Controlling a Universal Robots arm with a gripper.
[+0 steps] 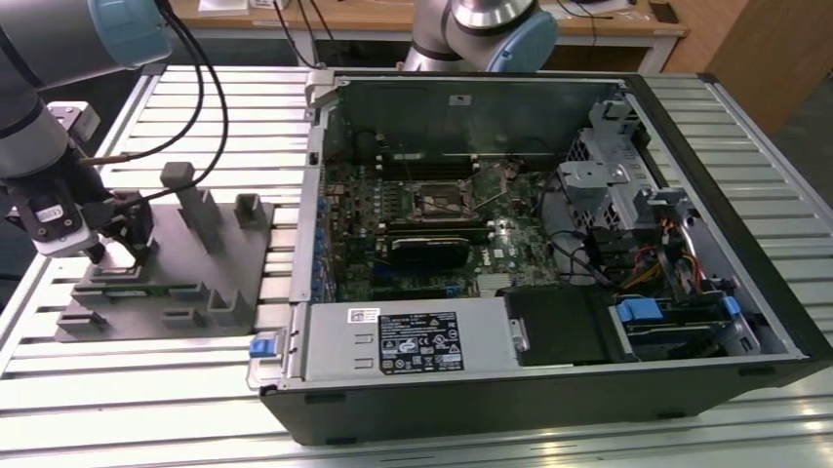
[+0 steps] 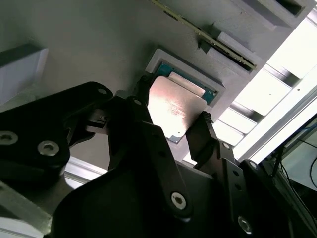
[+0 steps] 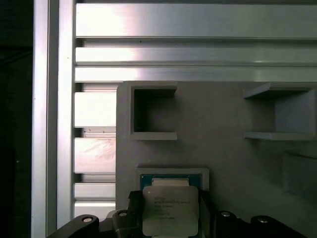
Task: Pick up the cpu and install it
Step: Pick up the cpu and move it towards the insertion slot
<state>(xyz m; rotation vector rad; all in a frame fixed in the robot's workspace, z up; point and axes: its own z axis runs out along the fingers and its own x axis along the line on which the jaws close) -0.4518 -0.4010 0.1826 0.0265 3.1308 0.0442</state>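
As the black hand point(image 2: 172, 105) grips it, the square cpu point(image 2: 174, 110) gleams silvery.

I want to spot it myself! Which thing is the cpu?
Look to the exterior view's left of the open black computer case, at the grey tray. The cpu is the small flat silvery square in its shallow pocket, at the black gripper; the tray's other shapes are grey blocks and a long thin green circuit board.

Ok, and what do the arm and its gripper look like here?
The arm is made of grey metal tubes with pale blue joint caps, and thin black cables run alongside it. The gripper is matte black, with two angular linked fingers fastened by silver socket-head screws.
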